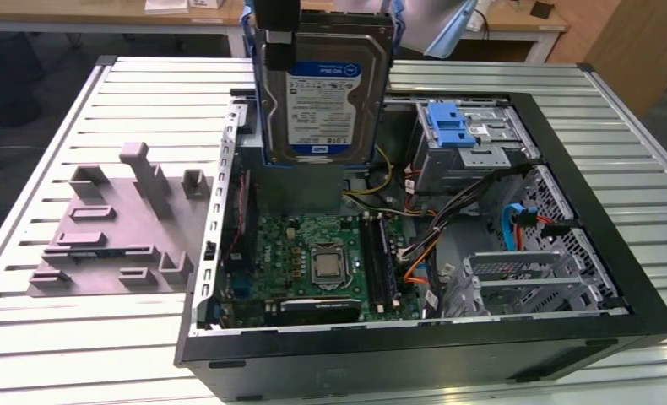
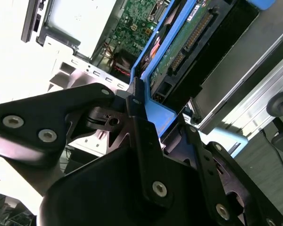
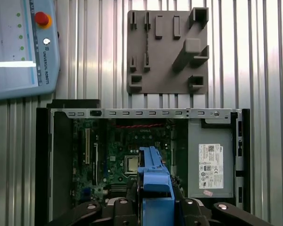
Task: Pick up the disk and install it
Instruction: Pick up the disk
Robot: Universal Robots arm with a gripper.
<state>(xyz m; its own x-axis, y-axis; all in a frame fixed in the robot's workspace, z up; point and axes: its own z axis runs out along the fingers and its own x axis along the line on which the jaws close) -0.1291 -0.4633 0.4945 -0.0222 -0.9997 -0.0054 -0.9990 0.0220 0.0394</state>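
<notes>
The disk (image 1: 322, 97), silver-grey with a blue-and-white label and blue rails, hangs upright above the open computer case (image 1: 604, 278). My gripper (image 1: 275, 38) is shut on its upper end. In the second wrist view the black fingers (image 2: 137, 113) clamp the blue rail, and the disk's (image 2: 184, 47) green circuit side faces the camera. In the first wrist view the disk's blue rail (image 3: 154, 176) sits between the fingers, over the motherboard (image 3: 127, 162). The grey drive cage with a blue latch (image 1: 461, 128) stands to the exterior view's right of the disk, apart from it.
A grey fixture plate (image 1: 120, 228) with raised blocks lies on the slatted table beside the case, on the exterior view's left. Cables (image 1: 514, 224) cross the case interior. A grey box with a white sticker (image 3: 210, 157) fills one end. A teach pendant (image 3: 19, 47) rests on the table.
</notes>
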